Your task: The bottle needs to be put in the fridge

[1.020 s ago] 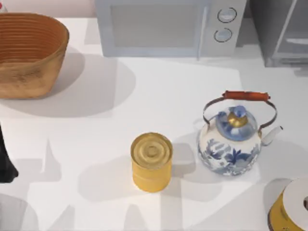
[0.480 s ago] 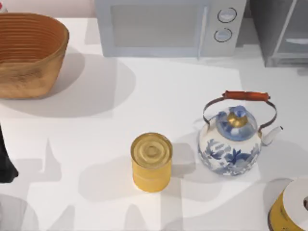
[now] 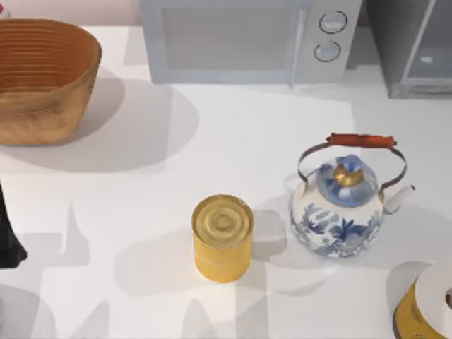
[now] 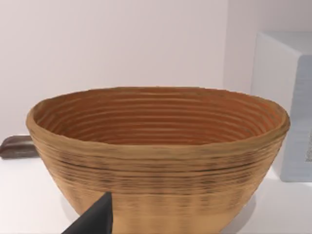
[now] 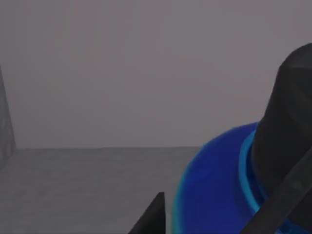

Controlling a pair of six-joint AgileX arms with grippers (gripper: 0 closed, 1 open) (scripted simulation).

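My right gripper [image 5: 214, 214] clenches the blue bottle [image 5: 214, 185] inside grey walls; the fridge [image 3: 413, 49] stands at two o'clock (left gripper's jaws: cannot tell).

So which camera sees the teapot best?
The top view. It shows the whole blue-and-white kettle, with its red handle, gold knob and spout, standing upright right of the yellow can. The left wrist view faces the wicker basket instead, and the right wrist view a blue rounded thing.

Fridge [image 3: 417, 49] cut by top view's right edge; blue bottle [image 5: 214, 190] partly behind right hand's dark finger [image 5: 285, 141]
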